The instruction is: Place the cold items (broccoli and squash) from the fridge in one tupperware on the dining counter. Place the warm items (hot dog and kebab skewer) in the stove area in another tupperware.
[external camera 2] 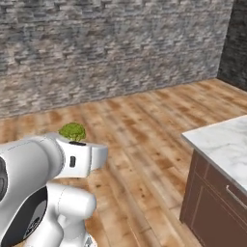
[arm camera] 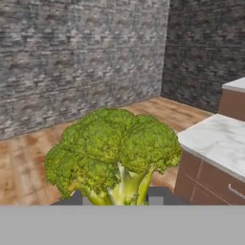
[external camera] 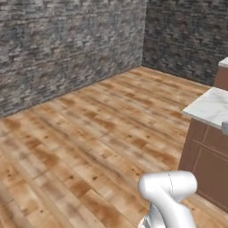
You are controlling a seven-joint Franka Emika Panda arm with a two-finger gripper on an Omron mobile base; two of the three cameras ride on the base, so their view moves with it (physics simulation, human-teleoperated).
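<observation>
- Gripper (arm camera: 117, 201), with small dark finger tips, is pinched on the pale stalk of the green, bumpy-crowned broccoli floret (arm camera: 112, 155), held aloft over the brown wooden plank floor (external camera: 89, 133).
- White marble counter (external camera 2: 224, 144) on brown cabinets lies near, to the right.
- Likely light and fairly stiff; the crown would crumble, so the stalk is the safer hold.

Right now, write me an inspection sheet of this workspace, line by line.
Surface: white marble counter over brown cabinets, bare where it shows.
Job's things: broccoli held by its pale stalk, floret up, clear of the floor; it also shows above the hand in the right base view.
Clutter: nothing seen.
Grippers: gripper shut on the broccoli.
Cables: nothing seen.
Surroundings: wooden plank floor, grey stone wall, a second marble-topped unit near the corner.
</observation>
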